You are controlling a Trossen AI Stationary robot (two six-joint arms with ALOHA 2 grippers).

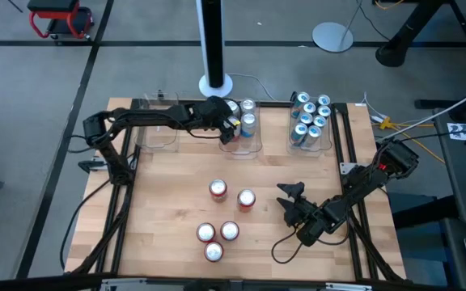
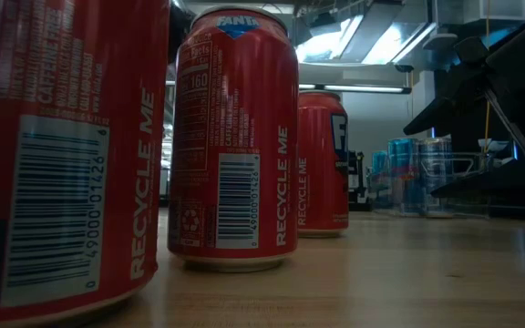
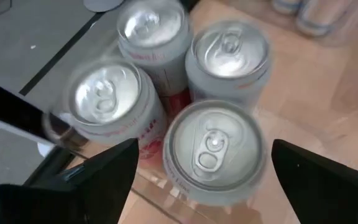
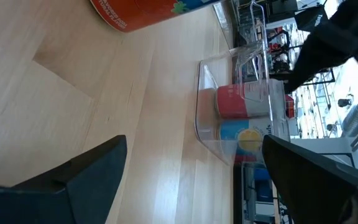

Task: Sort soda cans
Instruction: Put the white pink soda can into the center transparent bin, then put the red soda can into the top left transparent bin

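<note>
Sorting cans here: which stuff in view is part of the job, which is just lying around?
Part of the job:
- five red cans loose on the table
- silver-and-red cans in the middle bin, under the left gripper, open
- blue cans in the right bin
- right gripper, open, waiting near the table's right side

Lying about:
- white pole stand
- red cart
- cables

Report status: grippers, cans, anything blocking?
Left gripper open over silver-and-red cans in middle bin. Right gripper open, low on table. Five red cans unsorted. Nothing blocking.
</note>
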